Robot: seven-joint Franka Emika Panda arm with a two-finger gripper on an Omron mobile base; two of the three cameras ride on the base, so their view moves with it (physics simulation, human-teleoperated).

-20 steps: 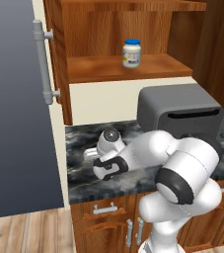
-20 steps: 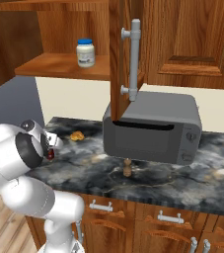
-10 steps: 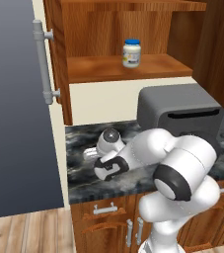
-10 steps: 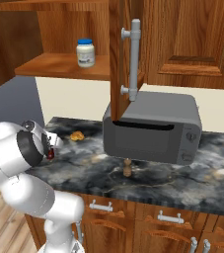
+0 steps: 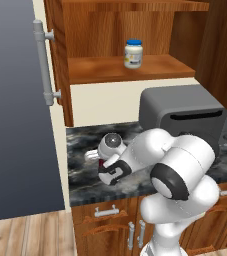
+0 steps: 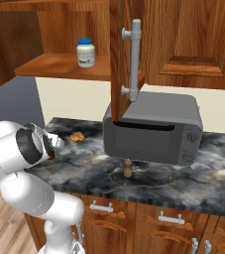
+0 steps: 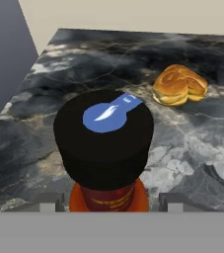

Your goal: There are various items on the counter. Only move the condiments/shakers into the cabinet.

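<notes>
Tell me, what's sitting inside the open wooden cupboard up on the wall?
On the cabinet shelf stands one white jar with a blue lid, upright, near the front edge. The shelf beside it is bare wood. The part behind the open door is hidden in the right base view.

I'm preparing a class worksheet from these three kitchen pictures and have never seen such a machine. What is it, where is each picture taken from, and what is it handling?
The white machine is a robot arm in a simulated kitchen. Two pictures come from cameras behind it, left and right; the third looks along its gripper. There the fingertips flank a red sauce bottle with a black cap; whether they grip it yet is unclear. On the dark stone counter lie an orange-tan food lump, a small brown shaker and a grey toaster oven. A blue-lidded jar stands on the cabinet shelf.
</notes>
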